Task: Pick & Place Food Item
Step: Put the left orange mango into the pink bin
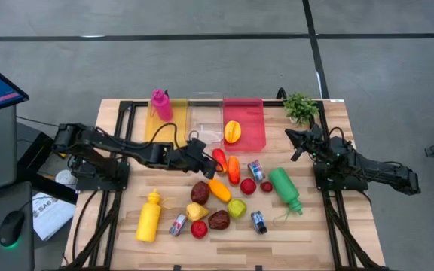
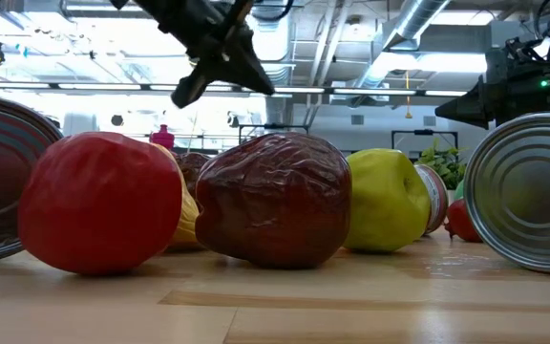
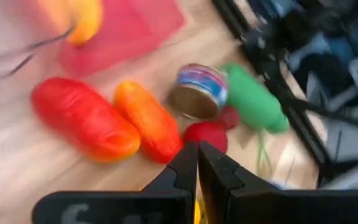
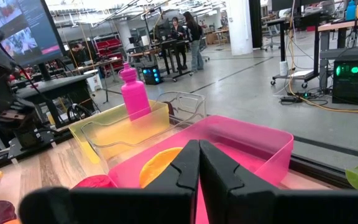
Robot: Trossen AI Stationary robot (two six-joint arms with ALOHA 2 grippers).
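High view: 2 peppers (image 1: 227, 165) beside left hand (image 1: 205, 156).

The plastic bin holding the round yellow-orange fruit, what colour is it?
Translucent pink bin; clearest in the high view.

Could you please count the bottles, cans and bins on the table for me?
Bottles: 3 (pink bottle, yellow bottle, green bottle)
Cans: 3 (first can, second can, third can)
Bins: 3 (yellow bin, clear bin, pink bin)
Total: 9
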